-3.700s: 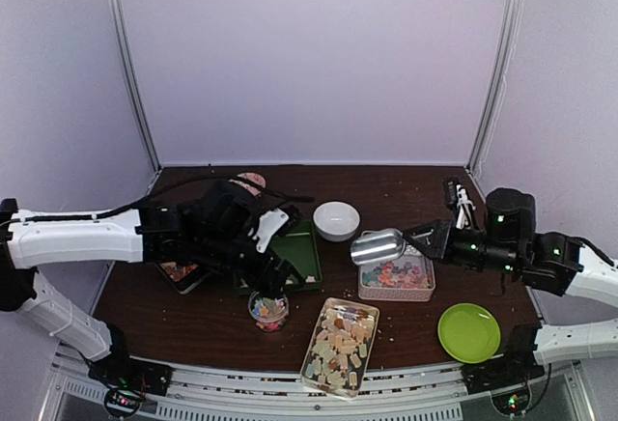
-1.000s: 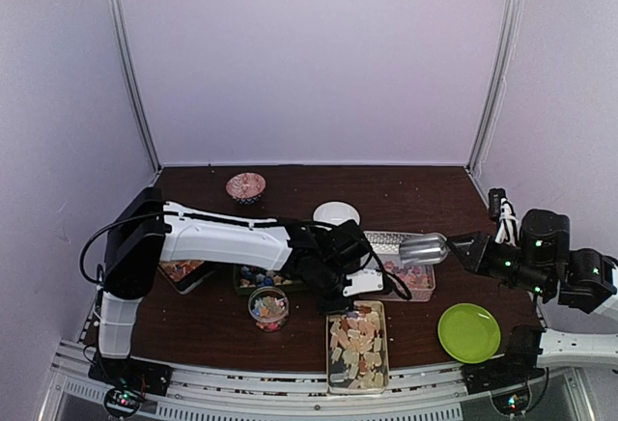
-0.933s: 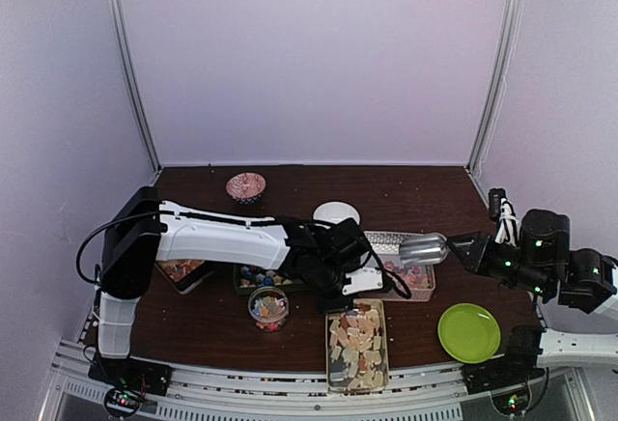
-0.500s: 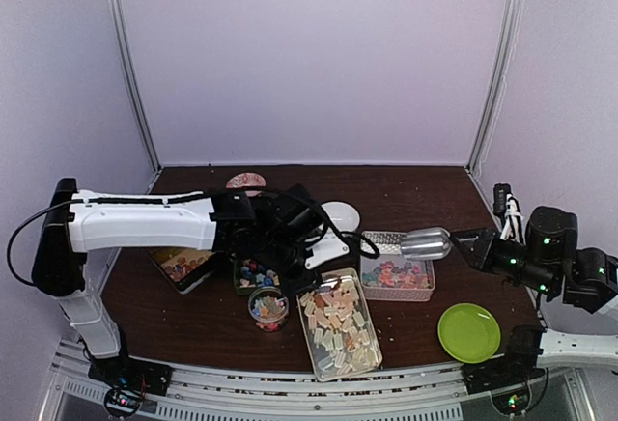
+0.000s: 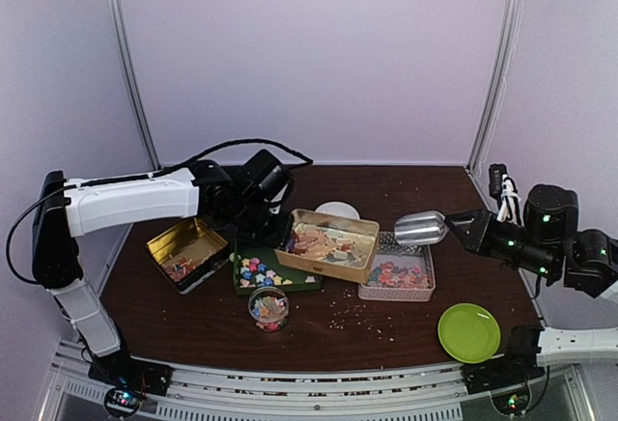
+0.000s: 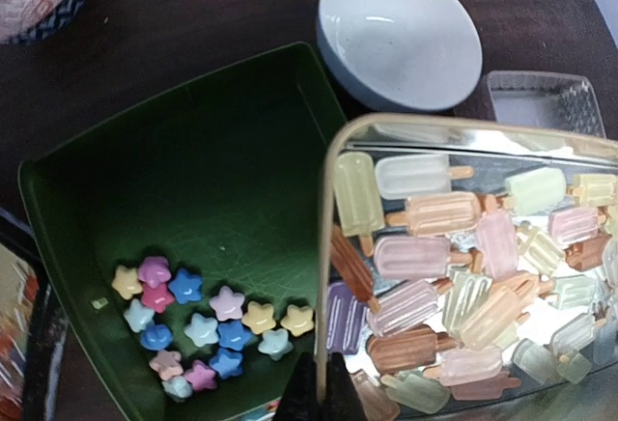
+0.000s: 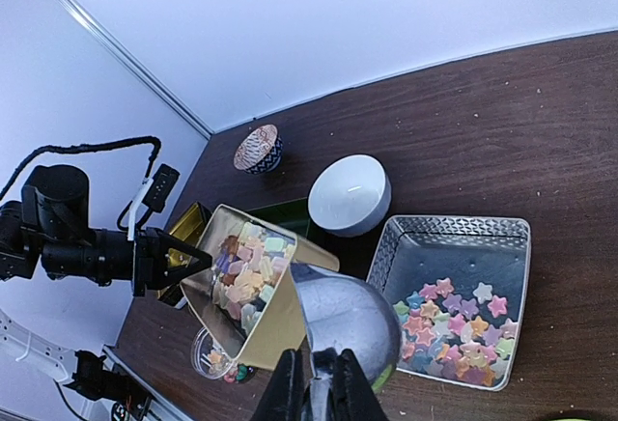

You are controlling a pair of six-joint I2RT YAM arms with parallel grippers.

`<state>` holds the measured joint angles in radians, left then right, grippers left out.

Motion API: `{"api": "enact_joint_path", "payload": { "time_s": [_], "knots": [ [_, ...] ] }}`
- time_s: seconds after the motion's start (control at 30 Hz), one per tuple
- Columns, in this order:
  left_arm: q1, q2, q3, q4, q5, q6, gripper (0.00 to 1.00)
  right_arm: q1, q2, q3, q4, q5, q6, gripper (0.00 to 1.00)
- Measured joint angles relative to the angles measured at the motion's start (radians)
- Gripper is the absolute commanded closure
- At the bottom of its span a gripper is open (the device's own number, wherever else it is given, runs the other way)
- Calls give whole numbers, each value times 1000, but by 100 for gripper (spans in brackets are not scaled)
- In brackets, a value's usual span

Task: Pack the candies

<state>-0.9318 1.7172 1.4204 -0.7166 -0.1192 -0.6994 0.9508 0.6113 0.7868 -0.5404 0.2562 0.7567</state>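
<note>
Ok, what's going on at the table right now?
The left gripper pinches the rim of a gold tin of popsicle-shaped candies, holding it tilted off the table at the right side of the green tray of star candies. The right gripper holds a metal scoop over the silver basket with more star candies. A small jar of candies stands in front.

L wrist: tin [image 6: 324,218] was cut off right/bottom. Top: white bowl [image 5: 338,210] sat half behind tin; candies [image 5: 268,312] in jar [image 5: 253,301] were too small to ID. R wrist: scoop [image 7: 352,315] hid tray [image 7: 512,247] corner.
</note>
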Motion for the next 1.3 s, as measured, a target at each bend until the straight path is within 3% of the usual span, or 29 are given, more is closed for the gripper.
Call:
{"api": "enact_joint_path", "payload": {
  "time_s": [0.1,0.27,0.53,0.83,1.3],
  "knots": [
    [3,6,-8,42,10,-188,100,-1,42,39,2,4,-6,100],
    [4,10,-42,133,43,-367,100,-2,85,109,-3,8,-26,100],
    [5,18,-61,173,-10,-518,100,-2,203,274,-6,-29,-48,100],
    [-7,41,-63,208,-181,-580,100,-2,460,437,-70,-48,-91,100],
    [-42,103,-13,168,-273,-574,100,-2,718,598,-129,39,-150,100]
  ]
}}
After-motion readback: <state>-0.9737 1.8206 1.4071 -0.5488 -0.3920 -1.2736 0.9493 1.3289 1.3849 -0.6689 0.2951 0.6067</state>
